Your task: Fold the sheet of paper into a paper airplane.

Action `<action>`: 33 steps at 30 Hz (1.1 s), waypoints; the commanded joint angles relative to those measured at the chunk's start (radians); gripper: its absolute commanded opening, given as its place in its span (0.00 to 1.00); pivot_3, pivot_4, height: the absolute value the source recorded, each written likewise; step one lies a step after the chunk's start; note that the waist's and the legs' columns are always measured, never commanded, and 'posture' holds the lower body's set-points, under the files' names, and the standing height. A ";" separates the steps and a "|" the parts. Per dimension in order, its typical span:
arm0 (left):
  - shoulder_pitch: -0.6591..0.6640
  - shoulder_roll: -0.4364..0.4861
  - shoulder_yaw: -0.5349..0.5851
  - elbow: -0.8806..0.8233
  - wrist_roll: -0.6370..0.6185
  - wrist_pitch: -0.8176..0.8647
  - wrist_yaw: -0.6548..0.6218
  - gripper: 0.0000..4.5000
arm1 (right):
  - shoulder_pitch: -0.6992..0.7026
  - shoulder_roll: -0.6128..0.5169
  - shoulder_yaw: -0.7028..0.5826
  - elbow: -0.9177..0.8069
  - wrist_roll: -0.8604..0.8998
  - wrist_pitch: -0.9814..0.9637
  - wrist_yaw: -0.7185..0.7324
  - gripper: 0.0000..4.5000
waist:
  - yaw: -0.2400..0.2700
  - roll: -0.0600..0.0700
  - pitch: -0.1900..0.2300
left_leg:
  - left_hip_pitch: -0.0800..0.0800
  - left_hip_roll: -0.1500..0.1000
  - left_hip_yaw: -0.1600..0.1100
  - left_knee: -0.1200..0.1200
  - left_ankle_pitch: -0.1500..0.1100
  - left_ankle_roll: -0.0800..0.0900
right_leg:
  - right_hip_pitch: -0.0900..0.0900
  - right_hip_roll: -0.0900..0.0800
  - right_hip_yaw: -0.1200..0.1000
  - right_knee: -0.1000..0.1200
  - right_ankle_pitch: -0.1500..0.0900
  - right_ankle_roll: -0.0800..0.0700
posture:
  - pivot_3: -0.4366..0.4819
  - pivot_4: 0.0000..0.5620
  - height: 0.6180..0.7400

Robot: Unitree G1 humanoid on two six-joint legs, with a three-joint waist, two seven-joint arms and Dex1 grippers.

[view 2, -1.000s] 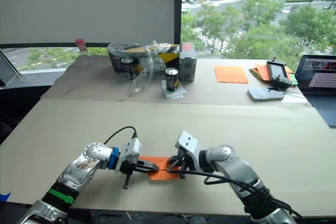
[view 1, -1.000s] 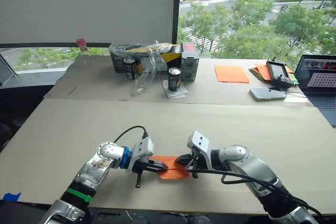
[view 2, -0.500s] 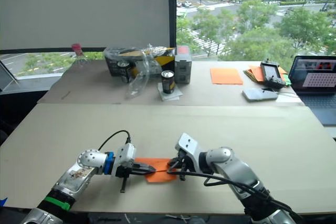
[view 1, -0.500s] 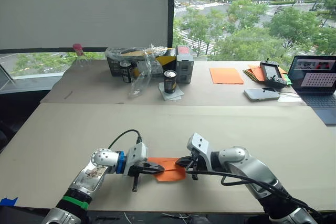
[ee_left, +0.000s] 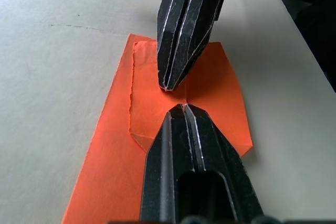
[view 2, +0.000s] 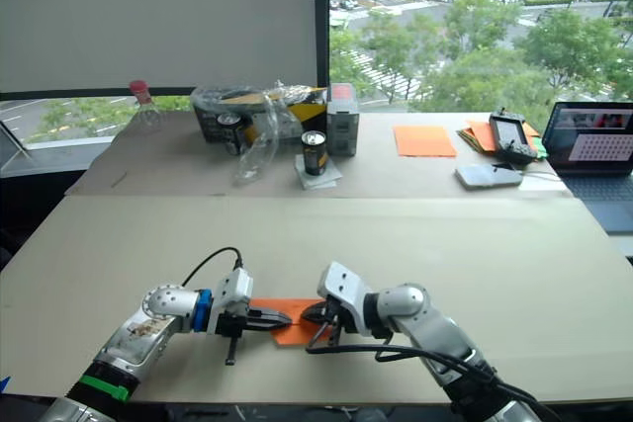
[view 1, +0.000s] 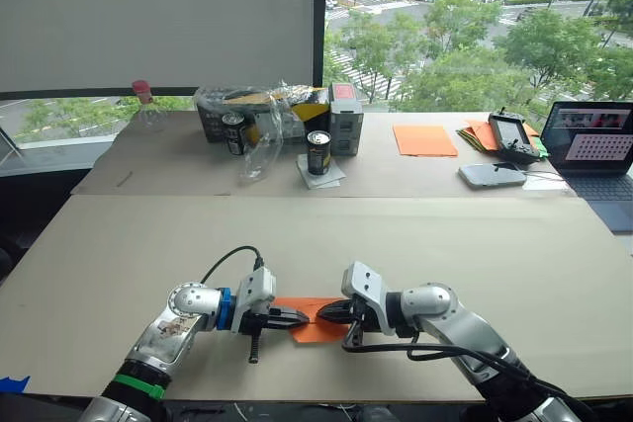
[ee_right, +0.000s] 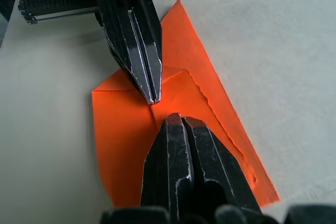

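Paper airplane flat near table's front edge — left gripper, right gripper both clenched, tips pressing it.

sheet of paper: laid folded near the table's front edge | left gripper and right gripper: pressed tip to tip on it | cans, laptop: ranged along far edge

The sheet of paper lies on the worktop near its front edge, between the left gripper and right gripper. Far behind stand a can and a laptop at right.
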 commanded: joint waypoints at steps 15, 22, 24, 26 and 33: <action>-0.033 0.024 -0.071 0.087 0.052 0.067 -0.049 0.00 | 0.163 -0.036 -0.001 -0.009 -0.110 -0.062 -0.145 0.01 | 0.001 0.000 0.000 | 0.000 0.000 0.000 -0.001 0.000 0.000 | 0.000 0.000 0.000 0.000 -0.001 0.000 | 0.48 0.27 0.92; -0.072 0.005 -0.085 0.141 0.058 0.044 -0.064 0.00 | 0.278 -0.115 -0.102 -0.026 -0.116 -0.196 -0.179 0.01 | 0.007 -0.001 -0.001 | 0.001 -0.001 0.000 -0.001 0.000 0.000 | 0.001 -0.001 0.000 -0.001 -0.001 0.000 | 0.48 0.27 0.92; -0.079 0.000 -0.088 0.153 0.060 0.038 -0.067 0.00 | 0.293 -0.132 -0.112 -0.017 -0.125 -0.230 -0.179 0.01 | 0.008 -0.001 -0.001 | 0.001 -0.001 0.000 0.000 0.000 0.000 | 0.002 -0.001 0.000 -0.001 -0.001 0.000 | 0.48 0.27 0.92; -0.086 -0.006 -0.090 0.164 0.061 0.032 -0.070 0.00 | 0.302 -0.139 -0.133 -0.009 -0.118 -0.261 -0.182 0.01 | 0.009 -0.001 -0.001 | 0.001 -0.001 0.000 0.000 0.000 0.000 | 0.002 -0.001 0.000 -0.001 -0.001 0.000 | 0.48 0.27 0.92; -0.100 -0.022 -0.089 0.188 0.064 0.017 -0.073 0.00 | 0.255 -0.095 -0.195 -0.061 -0.041 -0.333 -0.170 0.01 | 0.020 -0.002 0.000 | 0.000 -0.001 0.000 0.000 0.000 0.000 | 0.002 -0.001 0.000 -0.001 -0.001 0.000 | 0.48 0.27 0.92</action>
